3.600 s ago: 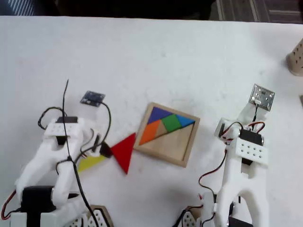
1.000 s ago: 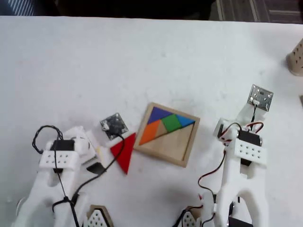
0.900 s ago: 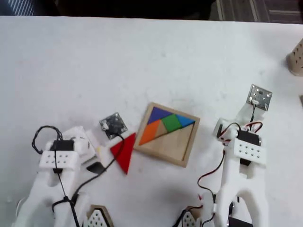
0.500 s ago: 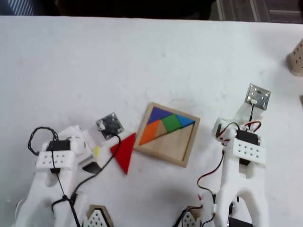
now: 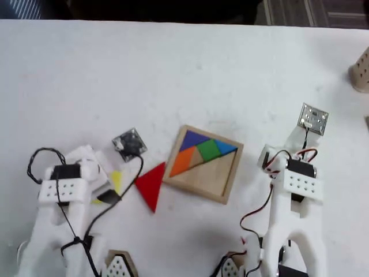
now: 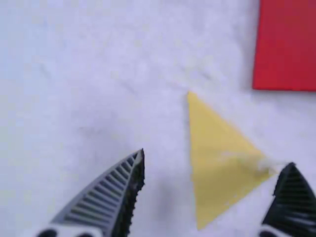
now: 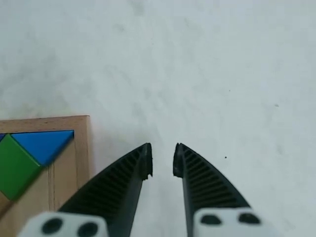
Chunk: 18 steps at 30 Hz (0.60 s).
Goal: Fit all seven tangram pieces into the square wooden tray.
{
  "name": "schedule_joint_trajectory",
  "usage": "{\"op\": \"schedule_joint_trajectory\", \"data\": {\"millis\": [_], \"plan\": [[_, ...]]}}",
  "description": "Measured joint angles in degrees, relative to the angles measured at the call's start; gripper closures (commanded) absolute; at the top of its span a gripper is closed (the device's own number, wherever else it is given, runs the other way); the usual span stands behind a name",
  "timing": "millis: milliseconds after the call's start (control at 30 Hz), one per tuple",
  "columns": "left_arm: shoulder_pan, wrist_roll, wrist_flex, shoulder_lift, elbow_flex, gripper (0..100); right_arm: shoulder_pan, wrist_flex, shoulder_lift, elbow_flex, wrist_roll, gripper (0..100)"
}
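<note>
Yellow triangle point(image 6: 217, 163) lies flat on the desk point(image 5: 173, 69), right between the fingers of the left tool point(image 6: 215, 165). That tool is spread wide and grips nothing, with one finger off each side of the piece. Can't tell whether the tips are down on the desk.

Red triangle point(image 5: 151, 184) sits just beside it, between the yellow one and the tray point(image 5: 222, 190), with its tip close against the tray's rim. Can't tell if it touches.

In the tray the far half is filled: purple, orange, green and blue pieces plus a tan one, packed edge to edge. The near half is bare wood.

Right tool point(image 7: 162, 155) hangs over bare desk just beside the tray's rim, fingers almost together with a slim gap, empty.

Step in hand, as I read it: pick up the yellow triangle — two pieces are left outside, this one first.

Next move needs:
- The tool low enough that the fingers catch the thin edges, then closing across the piece. It's flat and likely to slide or tip out of a shallow pinch.
- A lift clear of the red triangle, which lies on the path to the tray.
- The piece turned to match the bare half before it goes down.
</note>
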Motion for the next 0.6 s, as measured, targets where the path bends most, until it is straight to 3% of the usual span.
{"op": "schedule_joint_trajectory", "data": {"millis": [200,600], "plan": [[0.00,0.26,2.81,1.76,-0.97,60,0.00,0.00,0.00,0.00,0.00,91.6],[-0.18,0.26,4.57,26.37,-13.19,60,0.00,0.00,0.00,0.00,0.00,91.5]]}}
